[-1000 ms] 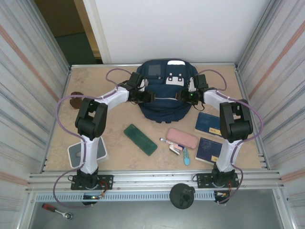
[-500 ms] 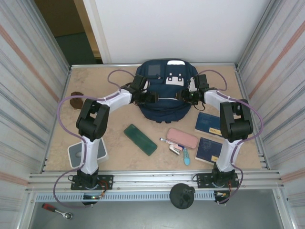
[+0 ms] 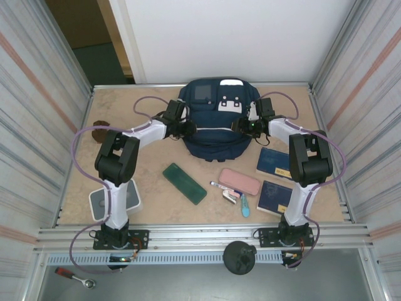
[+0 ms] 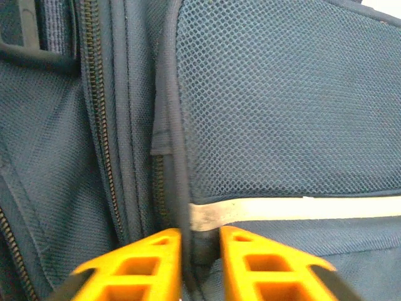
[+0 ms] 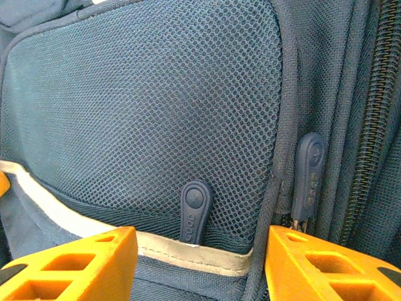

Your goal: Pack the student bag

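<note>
top external view: finding the student bag (image 3: 216,143) lying flat at the far middle of the table (image 3: 119,113), up against the back wall, with its white patch facing up. flanking it with the left gripper (image 3: 188,128) on its left edge and the right gripper (image 3: 242,125) on its right edge, both touching navy fabric, with the bag between them.

left wrist view: pinching a raised fabric seam of the bag with narrow, nearly closed jaws, with dark cloth filling the slim gap between the yellow fingers (image 4: 141,263). looking past them at a zipper track (image 4: 100,125) running just left of that seam, a pale reflective stripe (image 4: 294,207) crossing to the right just beyond the fingertips, and a mesh panel (image 4: 282,100) spreading above it.

right wrist view: holding the jaws wide and gripping nothing, straddling the lower edge of the bag's mesh pocket (image 5: 150,100). seeing two dark zipper pulls (image 5: 194,210) hanging between the fingers, one in the middle and one nearer the right finger.

further out, top external view again: spotting a green case (image 3: 184,183), a pink pouch (image 3: 240,182) and two dark-blue booklets (image 3: 274,162) lying on the table nearer the arm bases than the bag, clear of both grippers.
</note>
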